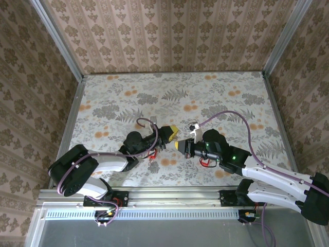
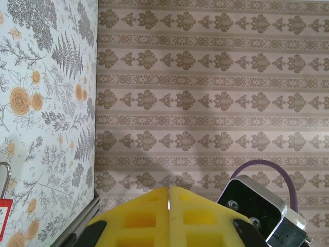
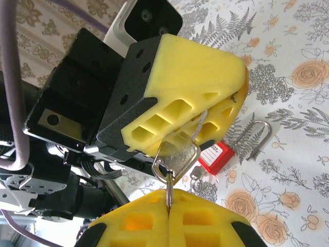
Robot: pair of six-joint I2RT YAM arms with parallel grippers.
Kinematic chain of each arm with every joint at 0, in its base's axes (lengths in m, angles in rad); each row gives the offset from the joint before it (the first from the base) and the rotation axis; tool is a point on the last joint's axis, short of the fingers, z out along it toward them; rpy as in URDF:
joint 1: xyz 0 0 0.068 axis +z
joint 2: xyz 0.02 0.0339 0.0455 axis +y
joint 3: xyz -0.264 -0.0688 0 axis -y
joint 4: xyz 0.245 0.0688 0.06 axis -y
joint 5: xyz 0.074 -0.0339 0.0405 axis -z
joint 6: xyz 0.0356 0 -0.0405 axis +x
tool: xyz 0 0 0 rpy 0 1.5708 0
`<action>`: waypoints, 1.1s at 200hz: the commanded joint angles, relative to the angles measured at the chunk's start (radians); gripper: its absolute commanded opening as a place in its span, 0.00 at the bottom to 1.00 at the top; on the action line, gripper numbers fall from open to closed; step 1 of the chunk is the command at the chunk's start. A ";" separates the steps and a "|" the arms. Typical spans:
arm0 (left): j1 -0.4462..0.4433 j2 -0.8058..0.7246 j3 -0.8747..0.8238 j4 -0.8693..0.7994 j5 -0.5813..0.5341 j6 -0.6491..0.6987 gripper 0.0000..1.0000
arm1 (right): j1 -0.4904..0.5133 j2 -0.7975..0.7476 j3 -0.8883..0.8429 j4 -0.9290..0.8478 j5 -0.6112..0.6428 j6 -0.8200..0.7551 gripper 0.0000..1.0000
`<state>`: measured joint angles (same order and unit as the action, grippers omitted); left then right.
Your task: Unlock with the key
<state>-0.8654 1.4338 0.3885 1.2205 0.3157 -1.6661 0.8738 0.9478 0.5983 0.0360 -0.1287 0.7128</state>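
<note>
Key (image 3: 180, 154), light, stiff, slick metal, sat pinched in left end effector (image 3: 234, 100); right end effector (image 3: 168, 199) pinched its ring (image 3: 163, 172), though the flat bow likely offered a steadier hold.

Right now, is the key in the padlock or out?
Out. Left hand and right hand hold the key and ring above the table; the red padlock lies apart.

The table (image 1: 154, 87) has a pale covering printed with grey ferns and orange blossoms. Behind the table rises the back wall (image 1: 169, 36), papered in beige damask stripes. The left wall (image 1: 25, 77) and right wall (image 1: 303, 77) flanking the table carry the same paper. Metal posts (image 1: 56, 38) stand at the table's far corners, and an aluminium rail (image 1: 169, 195) runs along its near edge. The light is even and soft.
</note>
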 commanded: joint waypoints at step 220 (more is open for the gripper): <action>-0.064 -0.281 0.064 -0.180 -0.189 0.454 0.00 | -0.043 0.009 -0.170 0.685 -0.121 0.301 0.58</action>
<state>-0.9146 1.1397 0.4366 0.9417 0.1574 -1.2442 0.8291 0.9287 0.4412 0.6384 -0.2283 0.9920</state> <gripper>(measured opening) 0.046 0.585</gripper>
